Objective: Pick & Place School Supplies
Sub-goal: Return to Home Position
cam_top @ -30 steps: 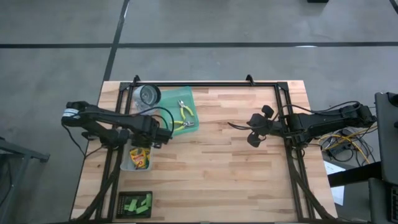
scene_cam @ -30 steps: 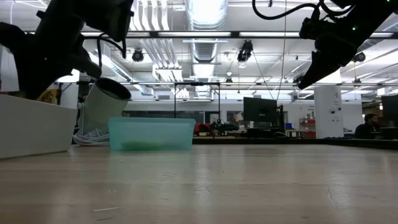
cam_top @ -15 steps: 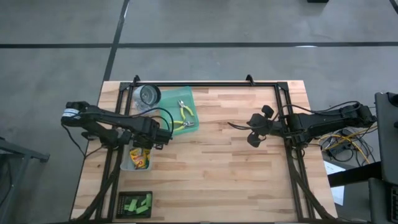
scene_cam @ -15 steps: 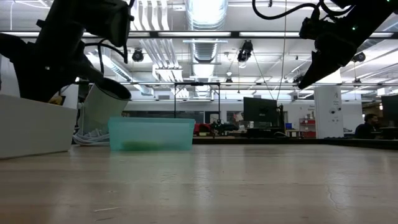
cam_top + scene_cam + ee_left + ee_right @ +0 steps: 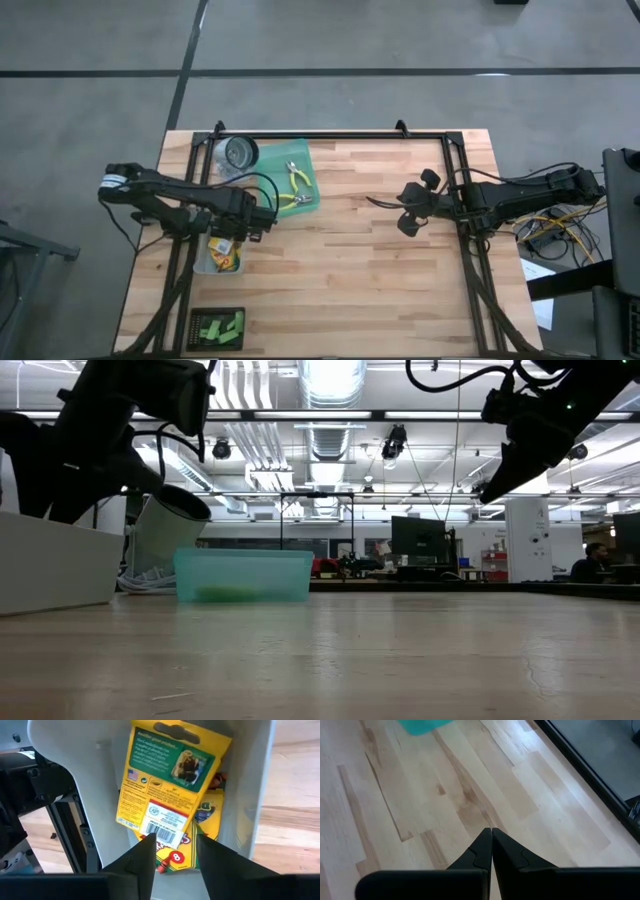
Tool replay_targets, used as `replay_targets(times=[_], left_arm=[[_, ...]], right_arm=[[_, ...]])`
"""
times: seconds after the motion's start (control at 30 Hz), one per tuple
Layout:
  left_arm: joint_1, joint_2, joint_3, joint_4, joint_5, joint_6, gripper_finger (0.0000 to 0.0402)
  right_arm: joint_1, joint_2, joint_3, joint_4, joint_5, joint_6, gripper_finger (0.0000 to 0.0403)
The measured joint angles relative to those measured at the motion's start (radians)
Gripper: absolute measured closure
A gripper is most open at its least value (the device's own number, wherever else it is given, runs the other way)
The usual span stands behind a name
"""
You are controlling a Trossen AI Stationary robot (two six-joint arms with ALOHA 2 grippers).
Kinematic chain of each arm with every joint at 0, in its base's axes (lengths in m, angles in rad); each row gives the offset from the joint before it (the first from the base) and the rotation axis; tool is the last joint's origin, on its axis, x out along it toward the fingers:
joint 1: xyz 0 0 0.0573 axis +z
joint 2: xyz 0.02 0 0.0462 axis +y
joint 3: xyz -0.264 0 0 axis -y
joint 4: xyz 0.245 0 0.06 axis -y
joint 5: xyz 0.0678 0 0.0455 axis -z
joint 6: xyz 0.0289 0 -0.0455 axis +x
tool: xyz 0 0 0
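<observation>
The left gripper (image 5: 248, 227), fingers apart w/ nothing in them, is lowering a bit over the bin (image 5: 203, 265). From above it's hiding less of the crayon boxes (image 5: 229, 261) inside. Down low, the arm's dark shape is shifting over the bin wall.

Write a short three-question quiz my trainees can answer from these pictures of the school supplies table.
1. True or false: the crayon boxes lie inside the bin.
2. Where do the pliers lie? A: in the bin. B: on the teal tray. C: on bare wood.
3. Fill in: the jaws of the right arm are ____ (open or shut).

Key: 1 true; 2 B; 3 shut.
</observation>
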Motion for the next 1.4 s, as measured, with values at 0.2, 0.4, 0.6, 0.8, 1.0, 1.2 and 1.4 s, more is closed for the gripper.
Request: replay_targets(times=[0.2, 0.4, 0.6, 0.8, 1.0, 1.2, 1.4], left_arm=[[0.0, 0.0, 0.04, 0.0, 0.001, 0.068, 0.0255], [0.002, -0.017, 0.111, 0.001, -0.007, 0.2, 0.0255], [0.002, -0.055, 0.23, 0.001, -0.141, 0.263, 0.0255], [-0.01, -0.078, 0.427, 0.09, -0.554, 0.525, 0.0255], [-0.048, -0.079, 0.541, 0.483, -0.769, 1.188, 0.0255], [-0.091, -0.079, 0.484, 1.019, -0.76, 1.741, 0.0255], [-0.072, -0.081, 0.328, 1.347, -0.525, 1.914, 0.0255]], right_arm=[[0.0, 0.0, -0.004, -0.001, 0.0, 0.0, 0.0394], [0.0, 0.0, -0.008, 0.0, 0.0, 0.0, 0.0394], [0.0, -0.001, -0.018, 0.0, 0.001, 0.003, 0.0394], [0.0, -0.001, -0.023, 0.001, 0.0, 0.003, 0.0394], [0.0, -0.001, -0.022, 0.048, -0.032, 0.003, 0.0394], [0.001, -0.001, -0.018, 0.204, -0.148, 0.003, 0.0394], [0.0, -0.003, -0.017, 0.596, -0.192, -0.037, 0.0394]])
